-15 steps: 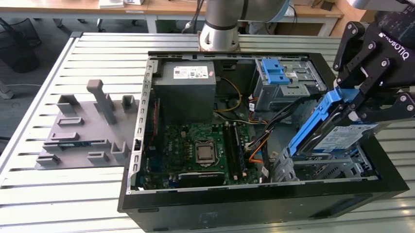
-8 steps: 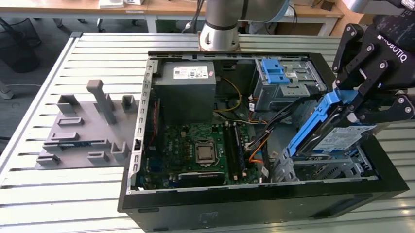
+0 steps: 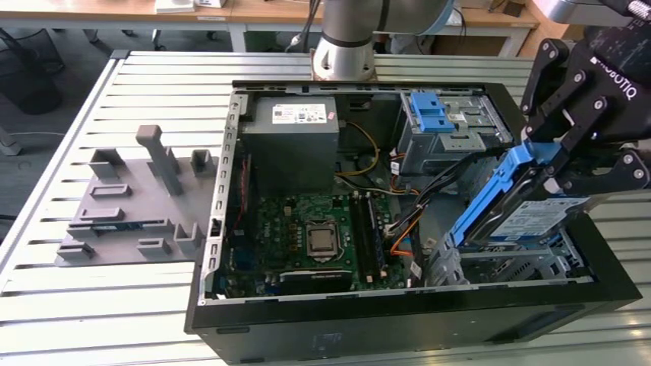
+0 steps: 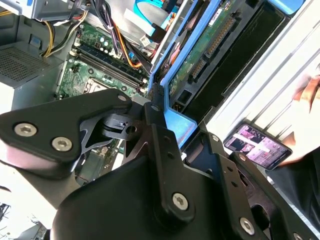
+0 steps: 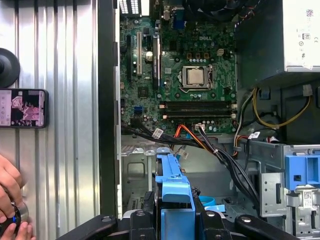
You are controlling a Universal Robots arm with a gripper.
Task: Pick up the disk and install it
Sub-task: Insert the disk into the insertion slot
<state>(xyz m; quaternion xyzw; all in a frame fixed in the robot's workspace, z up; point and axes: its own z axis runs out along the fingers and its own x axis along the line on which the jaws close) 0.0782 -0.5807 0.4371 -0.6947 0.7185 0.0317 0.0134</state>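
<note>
A robot arm's black gripper (image 3: 549,164) is clamped on the blue plastic frame of the disk (image 3: 524,217), a flat silver hard drive with a white-and-blue label. It holds the disk tilted above the grey metal drive bay (image 3: 508,263), at the exterior view's right end of an open black computer case (image 3: 407,324). A green motherboard (image 3: 305,229) and a grey power-supply box (image 3: 295,141) lie exposed inside the case. In the first wrist view, a person's hand (image 5: 10,187) rests on the slatted grey metal table (image 5: 65,150) near a black smartphone (image 5: 22,107).
</note>
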